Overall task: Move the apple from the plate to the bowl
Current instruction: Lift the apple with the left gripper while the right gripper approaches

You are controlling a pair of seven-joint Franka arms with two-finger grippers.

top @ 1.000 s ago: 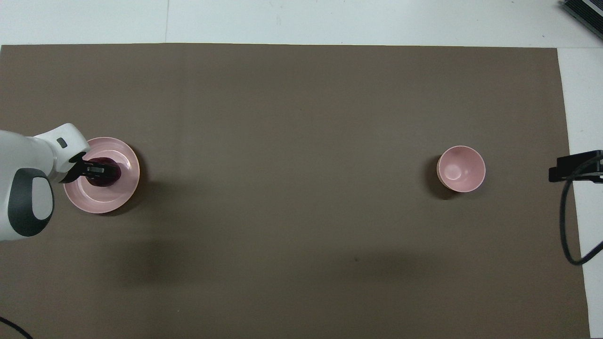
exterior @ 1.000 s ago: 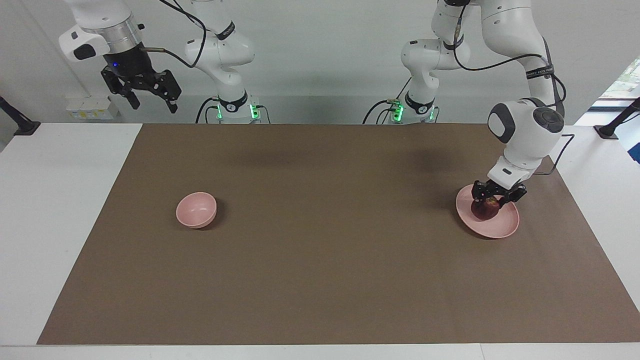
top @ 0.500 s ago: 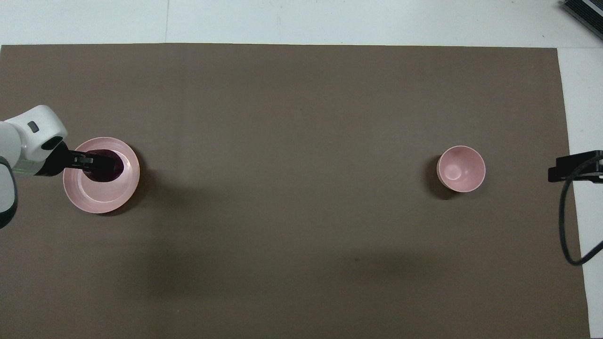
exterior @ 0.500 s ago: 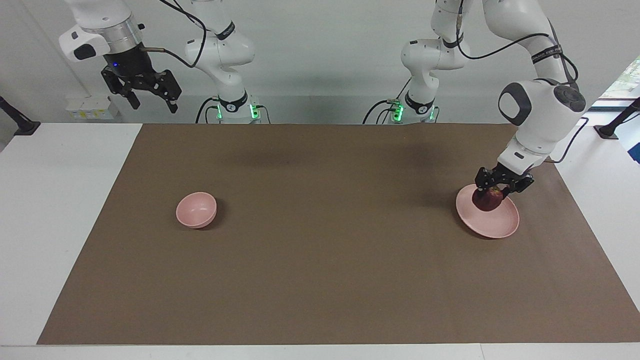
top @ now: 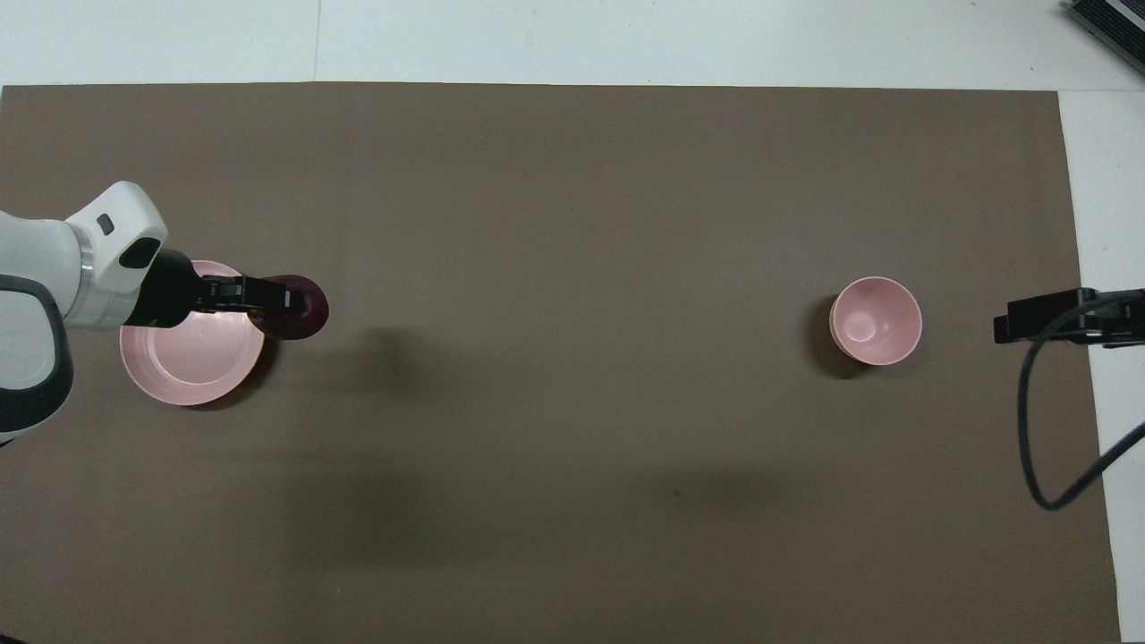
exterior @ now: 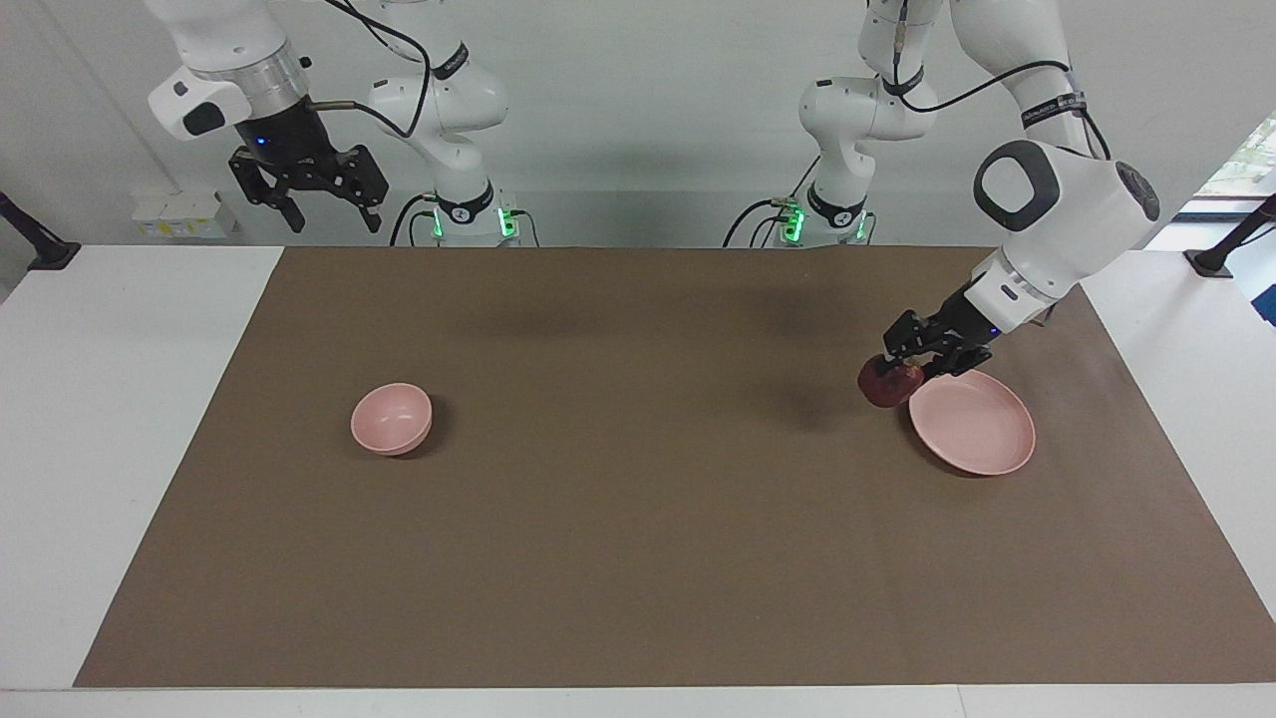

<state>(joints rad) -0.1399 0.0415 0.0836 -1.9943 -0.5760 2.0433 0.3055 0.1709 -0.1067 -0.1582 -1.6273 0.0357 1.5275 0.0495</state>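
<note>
Apple gripped in left claw; beside plate rim.

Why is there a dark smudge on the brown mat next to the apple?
Overhead view: that smudge is the shadow of the apple, held up by the left claw. Facing view: it lies on the mat beside the plate; the bowl casts one too.

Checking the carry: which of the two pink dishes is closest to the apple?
The wide, flat plate, right beside the apple in the left hand; the small deep bowl sits toward the right arm's end.
</note>
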